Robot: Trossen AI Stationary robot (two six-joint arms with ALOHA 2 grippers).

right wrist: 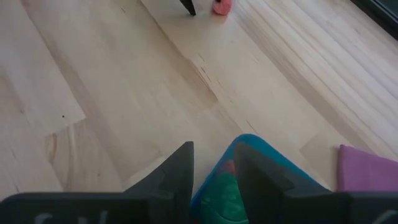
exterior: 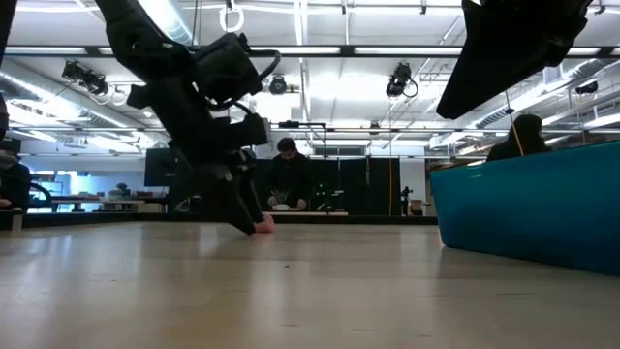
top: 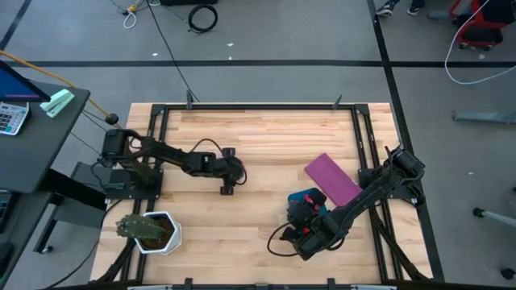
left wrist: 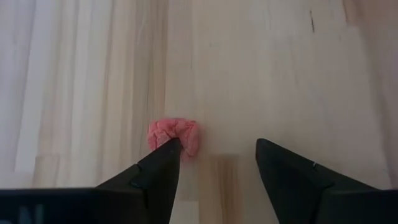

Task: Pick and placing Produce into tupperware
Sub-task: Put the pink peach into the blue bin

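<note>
The left end effector (left wrist: 214, 163) is down at the wooden surface (top: 266, 133), near its middle, with its two fingers apart. A small pink piece of produce (left wrist: 175, 136) lies on the surface and touches the tip of one finger; it is not between the fingers, it sits off to that side. To take it well, I think the end effector must shift sideways until the piece is centred in the gap, then close gently, because the piece looks soft and could roll away if one finger pushes it.

The teal tupperware (top: 309, 199) is at the right side, under the right end effector (right wrist: 213, 163). Its fingers hover above the rim; they do not clamp it. Something green and red shows inside.

A purple sheet (top: 332, 179) lies just beside the tupperware, and a potted plant (top: 149, 230) stands at the near left corner, well apart. The right arm above the tupperware may block the drop.
</note>
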